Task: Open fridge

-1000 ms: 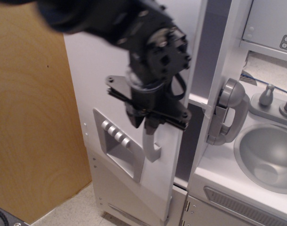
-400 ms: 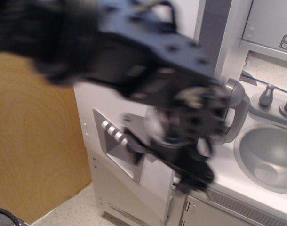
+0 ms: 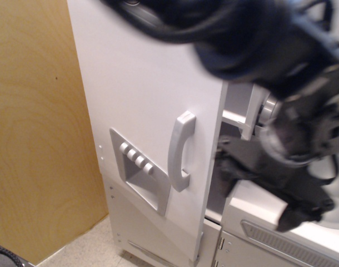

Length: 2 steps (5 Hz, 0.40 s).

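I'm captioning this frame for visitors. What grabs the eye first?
A big, motion-blurred black robot arm sweeps across the top and right, its tool low by the counter. Left of it stands the fridge, its door ajar, with a curved handle and a four-button dispenser.

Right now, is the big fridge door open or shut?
Partly open: the fridge door stands ajar, a gap at its right edge showing a white shelf.

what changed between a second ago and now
The gripper left the fridge's handle, which is now fully visible, and swung right, over the counter beside the open gap. The fridge door stayed ajar at about the same angle; the dispenser is unchanged.
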{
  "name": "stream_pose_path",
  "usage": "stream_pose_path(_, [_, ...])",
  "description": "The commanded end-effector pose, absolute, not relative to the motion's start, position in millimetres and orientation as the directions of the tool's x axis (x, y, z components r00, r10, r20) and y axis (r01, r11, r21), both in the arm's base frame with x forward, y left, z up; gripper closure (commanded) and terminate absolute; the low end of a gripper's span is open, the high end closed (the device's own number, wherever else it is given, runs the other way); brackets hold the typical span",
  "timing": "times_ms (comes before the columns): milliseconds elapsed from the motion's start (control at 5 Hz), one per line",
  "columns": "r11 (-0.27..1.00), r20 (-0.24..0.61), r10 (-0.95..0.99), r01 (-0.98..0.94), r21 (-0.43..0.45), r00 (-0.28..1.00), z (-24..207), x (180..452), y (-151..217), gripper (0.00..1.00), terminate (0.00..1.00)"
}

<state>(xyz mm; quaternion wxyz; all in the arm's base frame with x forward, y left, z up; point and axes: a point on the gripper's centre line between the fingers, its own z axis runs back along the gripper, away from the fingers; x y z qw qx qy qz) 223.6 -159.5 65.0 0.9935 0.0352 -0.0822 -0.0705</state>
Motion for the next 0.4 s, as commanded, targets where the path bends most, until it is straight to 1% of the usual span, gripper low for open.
stream_pose_path(0, [0.999,0.186,-0.033,0.026,0.040,0.982,87,276,-169,0.00,0.00])
stream_pose_path(200, [0.998,0.229,0.023,-0.034,0.047,0.973,99,295,-148,0.00,0.00])
